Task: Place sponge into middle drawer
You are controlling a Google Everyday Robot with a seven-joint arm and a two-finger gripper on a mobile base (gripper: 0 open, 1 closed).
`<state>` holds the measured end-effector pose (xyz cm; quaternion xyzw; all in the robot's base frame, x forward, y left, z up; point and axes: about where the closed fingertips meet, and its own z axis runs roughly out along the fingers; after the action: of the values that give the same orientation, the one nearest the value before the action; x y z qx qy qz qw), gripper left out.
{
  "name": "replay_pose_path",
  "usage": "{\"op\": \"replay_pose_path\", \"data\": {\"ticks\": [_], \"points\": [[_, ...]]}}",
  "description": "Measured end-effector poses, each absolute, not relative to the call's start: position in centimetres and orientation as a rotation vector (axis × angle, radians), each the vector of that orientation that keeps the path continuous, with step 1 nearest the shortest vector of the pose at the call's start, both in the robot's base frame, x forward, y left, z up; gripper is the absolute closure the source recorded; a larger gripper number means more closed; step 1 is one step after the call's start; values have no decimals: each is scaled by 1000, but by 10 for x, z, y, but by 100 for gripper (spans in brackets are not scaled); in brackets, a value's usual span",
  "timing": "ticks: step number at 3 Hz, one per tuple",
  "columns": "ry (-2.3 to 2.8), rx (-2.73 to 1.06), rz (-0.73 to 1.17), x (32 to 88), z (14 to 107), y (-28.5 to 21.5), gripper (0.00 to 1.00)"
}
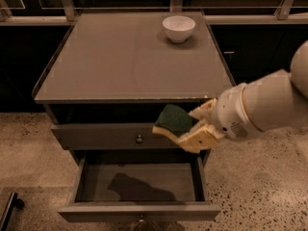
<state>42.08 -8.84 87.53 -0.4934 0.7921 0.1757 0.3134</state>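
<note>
My gripper is shut on the sponge, dark green on top with pale foam beneath. It holds the sponge in the air in front of the cabinet's right side, a little higher than the tabletop. The middle drawer is pulled open below, its flat tray bare, with a small knob at the front edge. The sponge hangs above the right rear part of that tray and casts a shadow on the tray floor.
A white bowl stands at the back right of the tabletop. The upper drawer is shut, with a round knob. Speckled floor surrounds the cabinet; a dark object sits at the lower left.
</note>
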Motion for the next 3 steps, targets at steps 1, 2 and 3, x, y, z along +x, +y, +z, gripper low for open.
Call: {"op": "replay_pose_path", "data": {"ticks": [1, 2, 3], "points": [[2134, -1306, 490, 409, 855, -88, 100], [2110, -1319, 494, 409, 856, -84, 100], [2096, -1246, 593, 407, 809, -88, 100]]}}
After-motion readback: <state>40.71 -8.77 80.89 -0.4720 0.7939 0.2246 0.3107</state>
